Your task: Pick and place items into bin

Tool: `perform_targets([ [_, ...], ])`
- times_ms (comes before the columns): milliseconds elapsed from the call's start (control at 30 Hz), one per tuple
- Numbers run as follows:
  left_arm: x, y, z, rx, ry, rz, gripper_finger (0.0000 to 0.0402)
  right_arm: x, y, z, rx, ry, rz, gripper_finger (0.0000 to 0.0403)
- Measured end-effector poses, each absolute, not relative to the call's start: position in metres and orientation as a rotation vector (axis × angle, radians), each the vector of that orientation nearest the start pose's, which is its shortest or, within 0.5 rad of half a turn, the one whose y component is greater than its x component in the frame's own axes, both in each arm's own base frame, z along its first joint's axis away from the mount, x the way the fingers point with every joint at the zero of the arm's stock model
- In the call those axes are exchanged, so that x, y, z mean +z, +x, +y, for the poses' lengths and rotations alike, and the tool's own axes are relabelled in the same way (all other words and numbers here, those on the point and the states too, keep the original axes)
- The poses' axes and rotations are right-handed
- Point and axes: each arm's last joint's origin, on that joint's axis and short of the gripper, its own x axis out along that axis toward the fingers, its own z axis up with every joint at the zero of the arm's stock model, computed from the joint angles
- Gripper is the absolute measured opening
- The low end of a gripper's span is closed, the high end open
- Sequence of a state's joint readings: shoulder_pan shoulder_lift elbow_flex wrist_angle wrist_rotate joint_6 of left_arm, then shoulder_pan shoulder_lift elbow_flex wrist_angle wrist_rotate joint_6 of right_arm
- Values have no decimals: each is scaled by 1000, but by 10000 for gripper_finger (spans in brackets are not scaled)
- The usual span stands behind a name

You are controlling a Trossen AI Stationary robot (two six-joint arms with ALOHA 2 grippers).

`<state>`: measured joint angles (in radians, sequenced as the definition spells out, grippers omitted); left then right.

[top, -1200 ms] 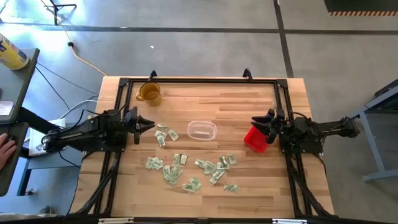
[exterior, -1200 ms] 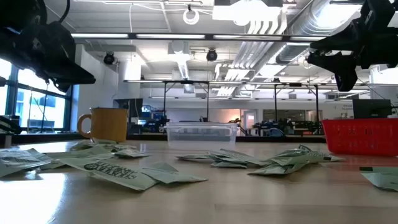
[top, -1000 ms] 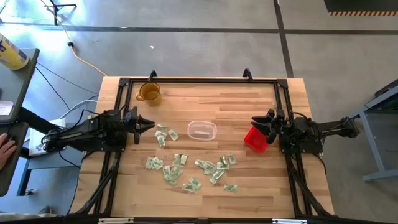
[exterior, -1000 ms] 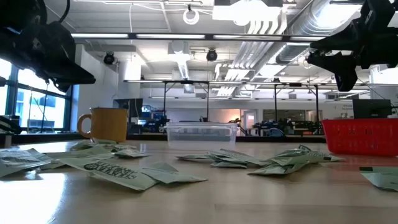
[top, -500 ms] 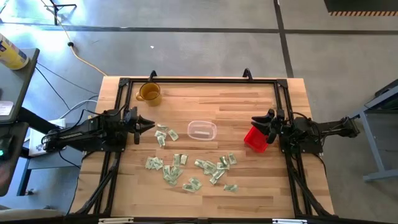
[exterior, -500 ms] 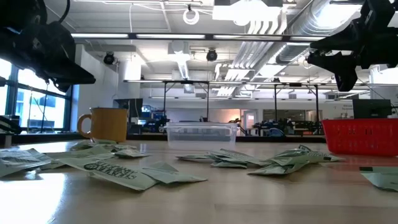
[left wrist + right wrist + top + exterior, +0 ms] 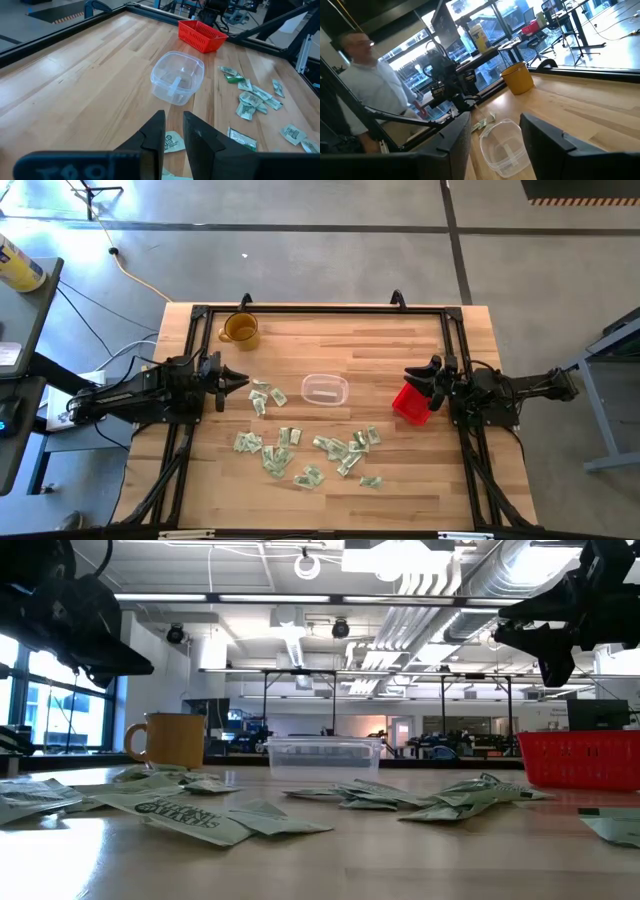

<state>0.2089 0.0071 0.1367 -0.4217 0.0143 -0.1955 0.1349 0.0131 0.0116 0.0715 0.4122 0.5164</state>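
Note:
Many small pale green and white packets (image 7: 300, 445) lie loose on the near half of the wooden table, also seen in the low view (image 7: 200, 820) and the left wrist view (image 7: 255, 97). The clear shallow bin (image 7: 325, 389) stands on its base mid-table (image 7: 177, 77) (image 7: 506, 147), with a small whitish strip inside. My left gripper (image 7: 236, 379) hovers left of the bin, over the nearest packets, fingers a narrow gap apart (image 7: 173, 135). My right gripper (image 7: 420, 382) hangs above the red basket, part open. Neither holds anything.
An amber mug (image 7: 240, 329) stands at the far left of the table. A red mesh basket (image 7: 407, 402) sits right of the bin, under my right gripper. A black frame (image 7: 320, 308) runs around the table. A person (image 7: 365, 85) stands beyond the left side.
Both arms have kept still, and the packets and the bin lie as before. A person's hand that showed on the desk left of the table has gone out of view.

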Motion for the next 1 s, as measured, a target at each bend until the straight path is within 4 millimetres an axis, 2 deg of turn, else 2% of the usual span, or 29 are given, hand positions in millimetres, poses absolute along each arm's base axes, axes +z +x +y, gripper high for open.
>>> perform_targets([
  [1000,169,82,17,221,-226,271,101,173,96,1,-254,532,-138,161],
])
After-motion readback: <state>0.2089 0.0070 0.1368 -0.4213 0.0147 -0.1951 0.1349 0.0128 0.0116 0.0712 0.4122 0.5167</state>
